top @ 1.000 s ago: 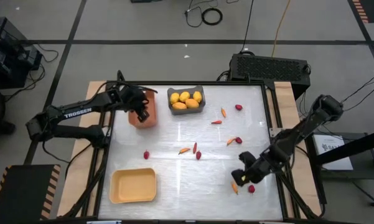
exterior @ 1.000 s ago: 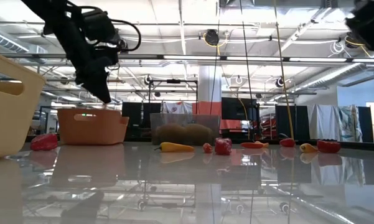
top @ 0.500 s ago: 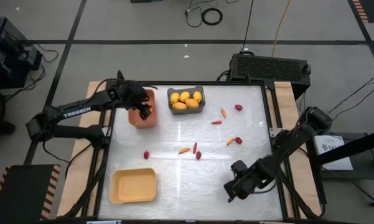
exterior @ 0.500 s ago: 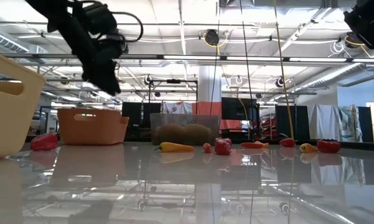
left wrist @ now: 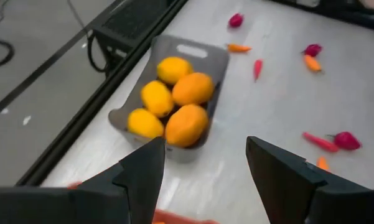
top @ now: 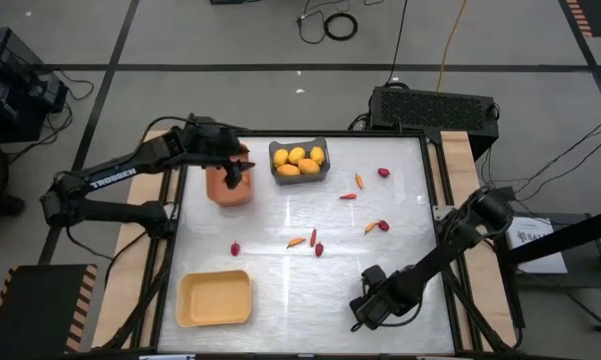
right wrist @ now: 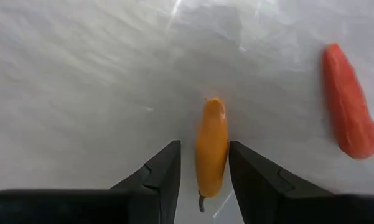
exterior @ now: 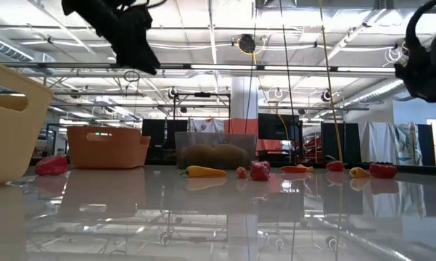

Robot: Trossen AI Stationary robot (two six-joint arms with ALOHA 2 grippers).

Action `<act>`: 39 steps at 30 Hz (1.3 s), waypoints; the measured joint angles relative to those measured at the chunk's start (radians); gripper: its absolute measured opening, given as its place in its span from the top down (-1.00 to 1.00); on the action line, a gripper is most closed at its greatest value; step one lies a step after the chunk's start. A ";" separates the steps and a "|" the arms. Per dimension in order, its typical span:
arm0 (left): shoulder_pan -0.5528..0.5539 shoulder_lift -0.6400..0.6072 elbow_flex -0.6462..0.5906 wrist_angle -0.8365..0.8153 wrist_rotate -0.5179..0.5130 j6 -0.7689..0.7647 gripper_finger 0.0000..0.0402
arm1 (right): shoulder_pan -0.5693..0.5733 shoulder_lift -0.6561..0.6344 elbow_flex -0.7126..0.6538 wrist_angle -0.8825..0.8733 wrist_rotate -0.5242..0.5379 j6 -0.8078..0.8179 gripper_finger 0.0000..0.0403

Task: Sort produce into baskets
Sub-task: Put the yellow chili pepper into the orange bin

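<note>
Orange stick (right wrist: 210, 146) lying between right gripper's open fingers; left gripper (left wrist: 205, 165) spread over orange-brown bin (top: 228, 185).

The high view looks straight down from far above the whole bench (top: 300, 215), with the dark grey basket (top: 299, 160) near its far edge. The low view sits at bench-top level and faces across the bench (exterior: 218, 210) toward that basket (exterior: 216, 154) and the room behind. The left wrist view looks down at the same basket (left wrist: 174, 99) from close above. The right wrist view is nearest of all, staring at an orange piece (right wrist: 210, 144) on the bench.
</note>
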 joint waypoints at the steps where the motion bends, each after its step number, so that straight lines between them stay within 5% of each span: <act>1: -0.004 -0.002 0.003 0.001 0.010 0.003 -0.16 | 0.000 0.006 0.000 0.005 0.000 0.013 0.37; 16: -0.022 -0.049 0.003 -0.056 0.044 0.091 -0.16 | -0.015 0.001 0.001 0.012 0.001 0.090 0.95; 22: 0.001 -0.135 0.003 -0.056 0.044 0.095 -0.16 | -0.080 0.000 0.055 0.010 0.064 -0.013 0.95; 32: 0.027 -0.205 0.003 -0.109 0.044 0.094 -0.16 | -0.361 0.000 0.247 0.051 0.290 -0.565 0.94; 39: 0.026 -0.206 0.003 -0.101 0.016 0.069 -0.16 | -0.610 0.000 0.267 0.369 0.316 -1.006 0.94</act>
